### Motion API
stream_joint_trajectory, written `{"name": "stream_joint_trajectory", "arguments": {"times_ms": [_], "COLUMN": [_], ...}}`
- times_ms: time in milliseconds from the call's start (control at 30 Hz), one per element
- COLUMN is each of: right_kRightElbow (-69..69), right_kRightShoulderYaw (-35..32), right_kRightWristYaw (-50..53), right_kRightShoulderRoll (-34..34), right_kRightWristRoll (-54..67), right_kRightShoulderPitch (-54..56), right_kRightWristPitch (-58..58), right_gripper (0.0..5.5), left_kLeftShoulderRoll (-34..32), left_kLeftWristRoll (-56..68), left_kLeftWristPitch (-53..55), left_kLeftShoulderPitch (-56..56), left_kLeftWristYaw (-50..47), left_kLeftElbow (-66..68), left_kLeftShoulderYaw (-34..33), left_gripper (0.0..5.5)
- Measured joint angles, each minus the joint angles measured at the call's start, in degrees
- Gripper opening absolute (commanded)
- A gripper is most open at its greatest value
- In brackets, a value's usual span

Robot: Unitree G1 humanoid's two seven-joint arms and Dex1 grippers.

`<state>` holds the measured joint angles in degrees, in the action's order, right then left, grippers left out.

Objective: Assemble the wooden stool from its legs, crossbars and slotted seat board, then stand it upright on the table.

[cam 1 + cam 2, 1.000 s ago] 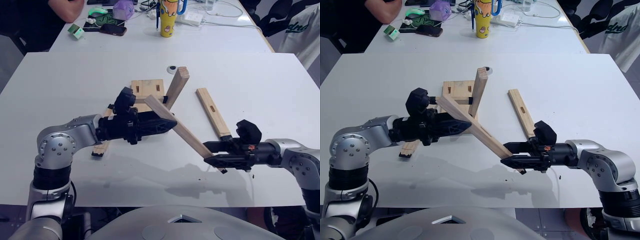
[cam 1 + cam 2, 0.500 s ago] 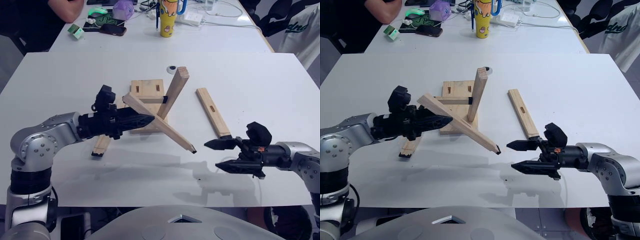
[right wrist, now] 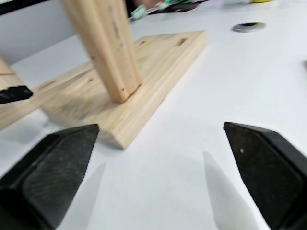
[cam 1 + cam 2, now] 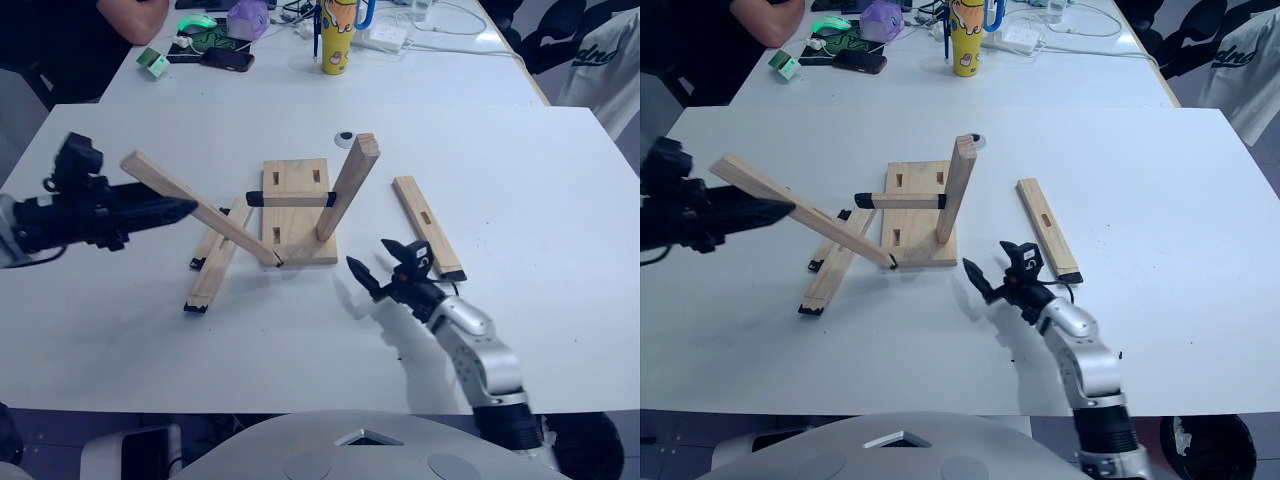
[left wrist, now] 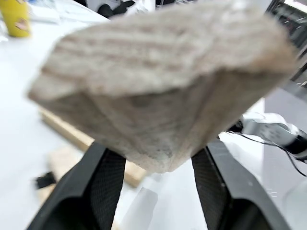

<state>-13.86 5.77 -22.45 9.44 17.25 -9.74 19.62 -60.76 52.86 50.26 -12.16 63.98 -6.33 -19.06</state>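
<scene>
Standing on seat board [image 4: 290,177], leg [image 4: 350,185], yellow cup [image 4: 336,45] behind

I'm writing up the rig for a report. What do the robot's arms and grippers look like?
The left gripper and right gripper each have two black, tapering, wedge-shaped fingers. A boxy black block sits on top of the left wrist. The right forearm is a rounded silver-grey shell, and a thin dark cable runs along by it.
</scene>
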Motion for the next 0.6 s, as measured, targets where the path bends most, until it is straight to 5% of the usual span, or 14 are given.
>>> {"name": "stream_joint_trajectory", "arguments": {"times_ms": [600], "right_kRightElbow": [0.8], "right_kRightShoulderYaw": [2.6], "right_kRightWristYaw": [8.4], "right_kRightShoulderRoll": [-13.2], "right_kRightWristRoll": [3.4], "right_kRightShoulderPitch": [8.1], "right_kRightWristPitch": [3.7], "right_gripper": [4.82], "left_kLeftShoulderRoll": [1.1], "left_kLeftWristRoll": [-6.9], "left_kLeftWristPitch": [-4.3], "left_kLeftShoulderPitch": [-7.9], "left_kLeftWristYaw": [6.7], "left_kLeftElbow": [9.5], "left_kLeftShoulderYaw": [3.7], "left_gripper": [2.03]}}
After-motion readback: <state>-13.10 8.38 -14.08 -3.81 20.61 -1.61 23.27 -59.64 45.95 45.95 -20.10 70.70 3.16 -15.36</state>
